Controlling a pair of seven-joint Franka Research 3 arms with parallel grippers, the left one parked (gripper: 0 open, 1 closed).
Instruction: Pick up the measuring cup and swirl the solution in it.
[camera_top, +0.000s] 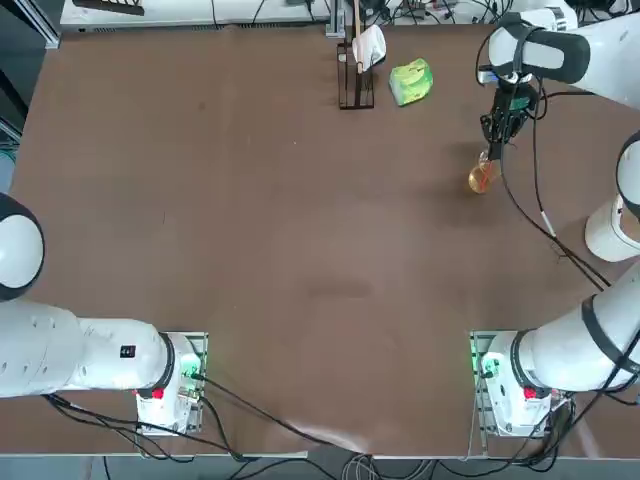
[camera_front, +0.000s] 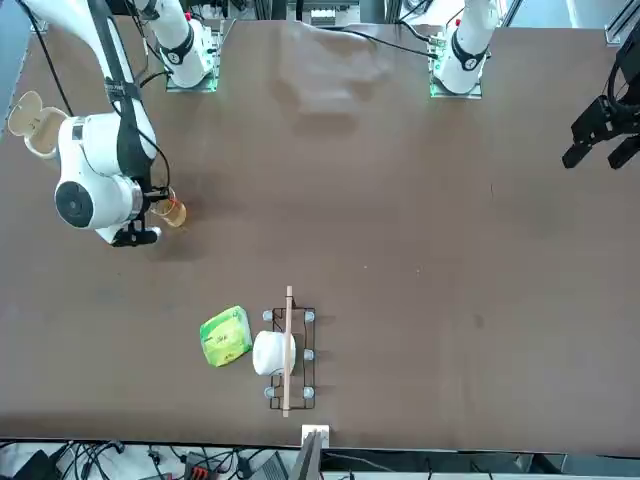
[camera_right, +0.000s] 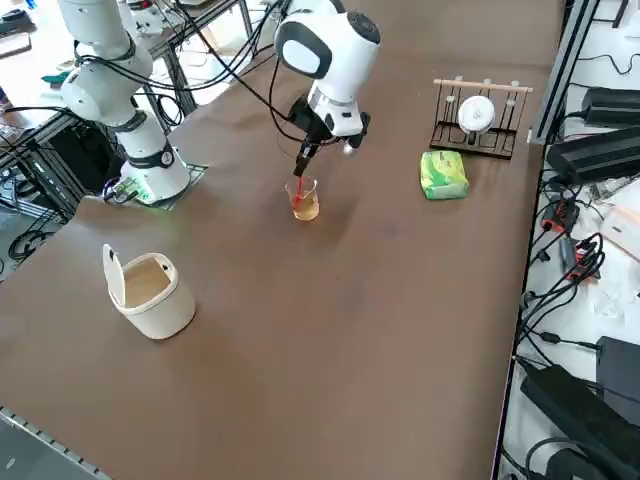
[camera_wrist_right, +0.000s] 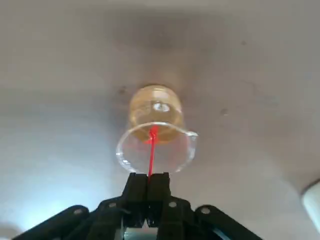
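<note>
The measuring cup (camera_wrist_right: 156, 135) is a small clear glass vessel and stands upright on the brown table at its far right (camera_top: 482, 178). The orange solution (camera_wrist_right: 155, 112) fills its lower part. My right gripper (camera_wrist_right: 148, 182) hangs just above the cup's rim, shut on a thin red stick (camera_wrist_right: 150, 155). The stick's lower end reaches down into the liquid. From the side the gripper (camera_right: 303, 155) is directly over the cup (camera_right: 305, 203), with the stick (camera_right: 299, 185) running between them. The fingers do not touch the glass.
A green packet (camera_top: 411, 81) lies at the far side of the table, next to a wire rack (camera_top: 355, 95) that holds a white cup. A larger cream cup with a flip lid (camera_right: 150, 290) stands near the right edge, by my arm.
</note>
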